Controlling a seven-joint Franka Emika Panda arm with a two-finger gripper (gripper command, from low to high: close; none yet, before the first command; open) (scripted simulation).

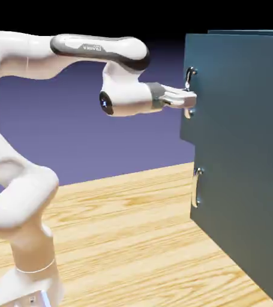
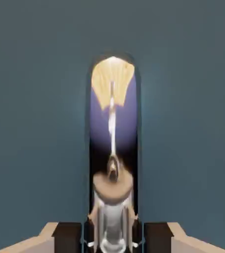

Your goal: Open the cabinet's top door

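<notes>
Two fingers of the gripper [image 1: 190,101] are clamped tight on the top door's [image 1: 246,96] handle [image 2: 113,148] — arm level, reaching toward the cabinet [image 1: 252,240].

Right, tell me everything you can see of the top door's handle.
The top door's handle is a curved, shiny silver bar, metal by its look, standing vertical near the door's edge on the exterior view's left. The gripper is shut on its lower half. In the hand view the handle fills the middle, mirroring wood and violet backdrop, with the fingers at either side. The door looks barely opened, if at all.
</notes>
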